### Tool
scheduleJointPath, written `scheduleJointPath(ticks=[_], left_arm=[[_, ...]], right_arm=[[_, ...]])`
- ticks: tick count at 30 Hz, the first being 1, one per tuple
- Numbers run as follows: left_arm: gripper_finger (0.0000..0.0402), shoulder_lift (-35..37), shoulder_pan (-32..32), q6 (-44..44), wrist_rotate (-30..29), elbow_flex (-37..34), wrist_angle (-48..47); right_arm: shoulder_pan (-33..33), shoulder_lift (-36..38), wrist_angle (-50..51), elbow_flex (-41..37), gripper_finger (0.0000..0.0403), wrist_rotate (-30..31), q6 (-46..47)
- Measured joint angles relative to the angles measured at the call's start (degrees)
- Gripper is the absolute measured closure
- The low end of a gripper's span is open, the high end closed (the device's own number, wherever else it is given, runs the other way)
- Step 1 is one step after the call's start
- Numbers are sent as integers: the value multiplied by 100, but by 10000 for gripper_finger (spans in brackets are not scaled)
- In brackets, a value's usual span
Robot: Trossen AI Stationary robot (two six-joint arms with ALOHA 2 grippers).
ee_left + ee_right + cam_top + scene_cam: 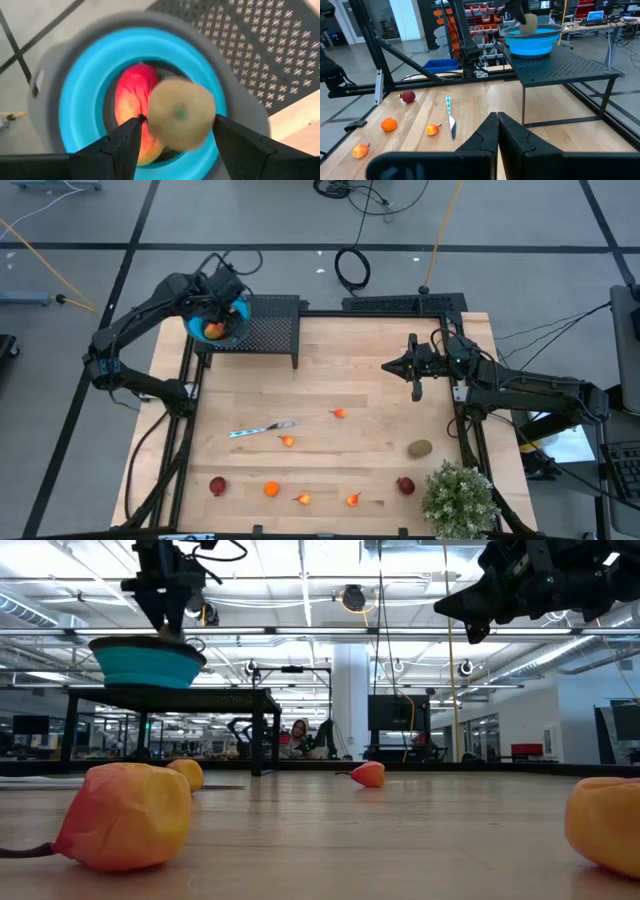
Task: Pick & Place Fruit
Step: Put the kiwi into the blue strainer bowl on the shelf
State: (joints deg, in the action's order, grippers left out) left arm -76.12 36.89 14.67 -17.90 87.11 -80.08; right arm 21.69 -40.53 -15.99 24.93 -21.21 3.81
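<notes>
- One kiwi (180, 114) is hanging between the left gripper (176, 139)'s parted fingers, over the blue bowl (82, 95) holding a red-orange fruit (131, 102).
- Advice: keep centring above the bowl, opening wider.
- Right gripper (497, 131) is waiting shut, mid-table.

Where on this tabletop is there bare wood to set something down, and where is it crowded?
Bare wood lies between the black mesh stand and the knife, under the right hand. The front edge is crowded: fruit from the dark red piece to the plant. The blue bowl holds fruit; the left hand hovers above it.
</notes>
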Motion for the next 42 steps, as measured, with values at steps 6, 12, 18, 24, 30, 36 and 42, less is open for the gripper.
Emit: scheduleJointPath(ticks=[6, 12, 18, 24, 30, 36, 42], left_arm=[[162, 5, 34, -91, -19, 129, -12], [163, 7, 32, -118, -21, 129, -110], [163, 261, -158, 59, 25, 127, -24], [163, 777, -987, 45, 38, 125, 1020], [171, 1233, -1531, 141, -45, 129, 1557], [247, 1371, -2022, 370, -62, 127, 1578], [338, 1370, -2379, 359, -70, 61, 1796]], right_arm=[[0, 0, 0, 2, 402, -2, 0], [0, -1, 0, 2, 402, -4, 1], [0, 0, -4, 2, 402, 0, 4], [0, 0, -7, 2, 402, 2, 481], [0, 2, -7, 2, 400, -7, 621], [0, 2, -4, 2, 402, -401, 580], [-4, 2, -4, 2, 402, -777, 573]])
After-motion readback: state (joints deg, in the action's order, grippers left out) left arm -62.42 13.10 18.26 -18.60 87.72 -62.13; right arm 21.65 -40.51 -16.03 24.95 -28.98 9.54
